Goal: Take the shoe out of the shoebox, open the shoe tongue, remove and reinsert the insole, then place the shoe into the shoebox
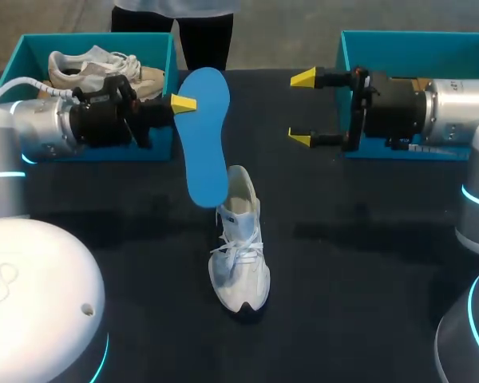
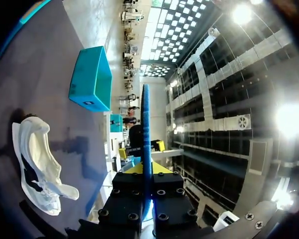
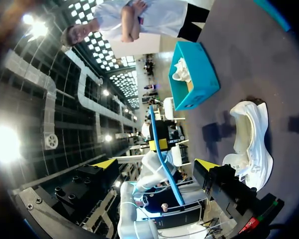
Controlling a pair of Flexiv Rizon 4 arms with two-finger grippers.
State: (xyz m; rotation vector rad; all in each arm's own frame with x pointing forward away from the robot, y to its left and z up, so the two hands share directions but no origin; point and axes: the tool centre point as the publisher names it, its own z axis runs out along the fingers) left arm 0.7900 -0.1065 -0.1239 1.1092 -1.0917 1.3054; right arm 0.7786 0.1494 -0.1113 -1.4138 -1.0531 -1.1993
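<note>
Clamped shut on the blue insole (image 1: 203,136), the left end effector (image 1: 184,104) hangs it lengthwise over the heel opening of the white shoe (image 1: 239,247), which stands toe-near mid-counter (image 1: 367,263); the right end effector (image 1: 303,108) gapes empty, farther right.

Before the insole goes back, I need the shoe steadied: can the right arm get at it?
Probably yes: the right gripper is open and empty, and only bare table lies between it and the shoe.
</note>
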